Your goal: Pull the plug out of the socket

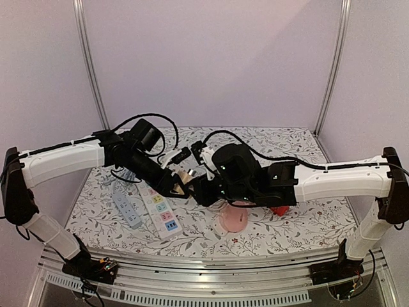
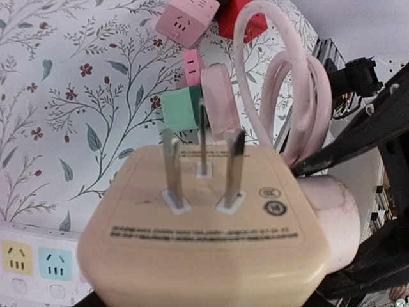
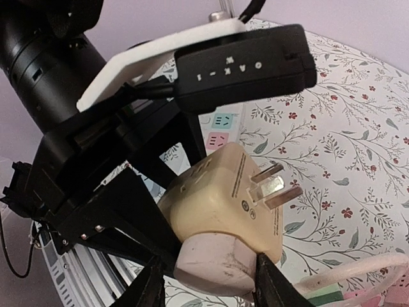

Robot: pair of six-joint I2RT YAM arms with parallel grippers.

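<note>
From above, I see both arms meeting over the middle of the worktop point(image 1: 307, 224), a cloth printed with leafy sprigs; my left gripper point(image 1: 177, 184) is clamped on a cream adapter point(image 1: 187, 179) held in the air, and my right gripper point(image 1: 204, 193) sits just beside it. Toward the left edge lie two long flat bars side by side, a white strip point(image 1: 160, 208) with coloured socket panels and a plain grey strip point(image 1: 126, 208); a coil of pink cable point(image 1: 233, 220) lies nearer the front edge, with a red block point(image 1: 278, 210) close by.

On the left wrist camera the adapter fills the frame: a smooth, round-cornered plastic block; three flat metal prongs point(image 2: 171, 169) stand from its face; a round pale pink plug point(image 2: 329, 217) is seated in one side; a green cube point(image 2: 182, 109) and a pink cube point(image 2: 185, 19) rest on the cloth beyond.

On the right wrist camera the plug is a thick disc, not yet pulled from the adapter; my right fingers point(image 3: 271, 284) stand either side of it; one touches its rim; I cannot tell whether the pair is actually squeezing; the left gripper's black angular fingers pinch the adapter.
</note>
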